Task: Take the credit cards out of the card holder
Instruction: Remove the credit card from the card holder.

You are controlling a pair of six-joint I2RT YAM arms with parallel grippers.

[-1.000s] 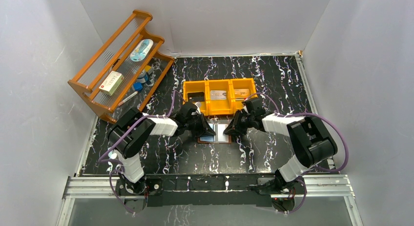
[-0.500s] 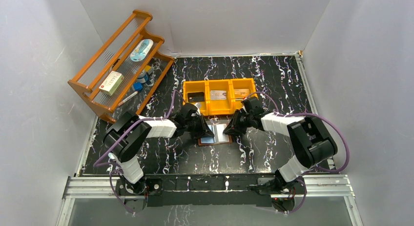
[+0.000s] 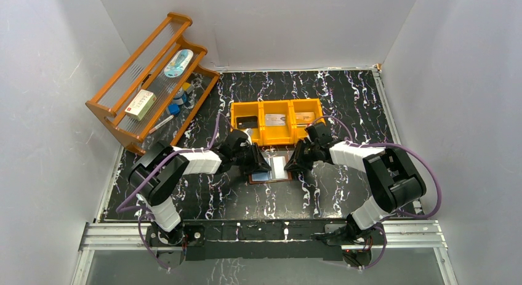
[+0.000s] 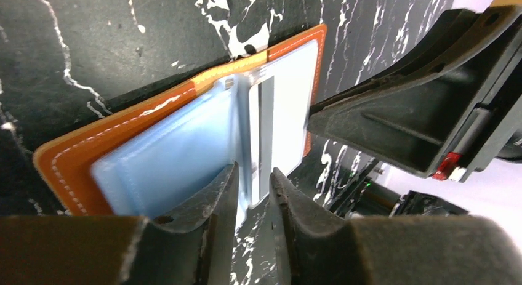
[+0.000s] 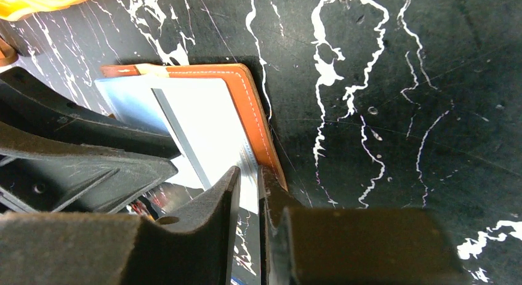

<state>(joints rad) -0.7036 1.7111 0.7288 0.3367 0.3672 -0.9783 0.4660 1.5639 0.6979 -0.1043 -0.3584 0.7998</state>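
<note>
The brown leather card holder (image 3: 280,177) lies open on the black marbled table, pale-blue clear pockets up (image 4: 166,156). A silvery card with a grey stripe (image 4: 266,112) sits in its right-hand pocket (image 5: 203,128). My left gripper (image 3: 263,167) is at the holder's near edge. Its jaws (image 4: 253,171) stand a narrow gap apart astride the corner of the pocket. My right gripper (image 3: 292,164) comes in from the other side, and its jaws (image 5: 249,172) are slightly open astride the holder's stitched right edge (image 5: 252,106). More cards lie in the orange bin: a black one (image 3: 247,122) and paler ones (image 3: 275,119).
The orange three-compartment bin (image 3: 277,138) stands just behind the holder, close to both wrists. A wooden rack (image 3: 108,109) at the back left carries a white-and-red box (image 3: 140,104) and small items. White walls close in the table on three sides.
The left jaws, pressed together a second ago, have parted a little at the pocket's corner. The right gripper has stayed on the holder's edge; the holder has barely shifted.
</note>
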